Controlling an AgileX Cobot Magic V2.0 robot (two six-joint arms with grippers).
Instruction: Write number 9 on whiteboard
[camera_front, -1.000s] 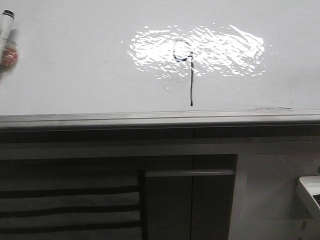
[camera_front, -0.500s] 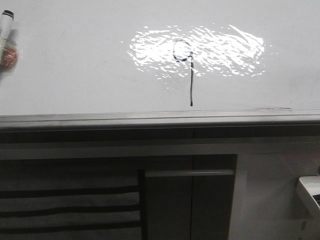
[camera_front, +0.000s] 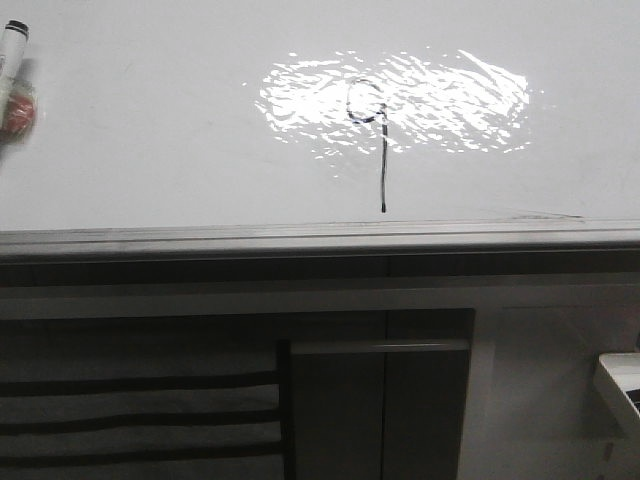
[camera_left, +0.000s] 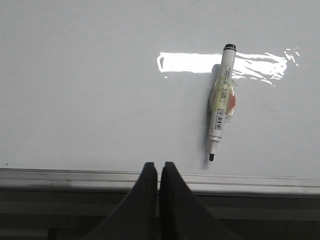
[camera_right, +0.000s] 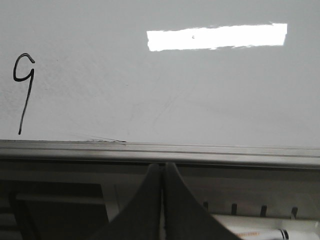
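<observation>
Both pincers were closed on nothing: my left gripper and right gripper sat at the lower frame edge, below the whiteboard. The marker lay uncapped mid-right in the left wrist view; light, slick, I'd take its barrel. The number 9 stood centre-top, in glare.
</observation>
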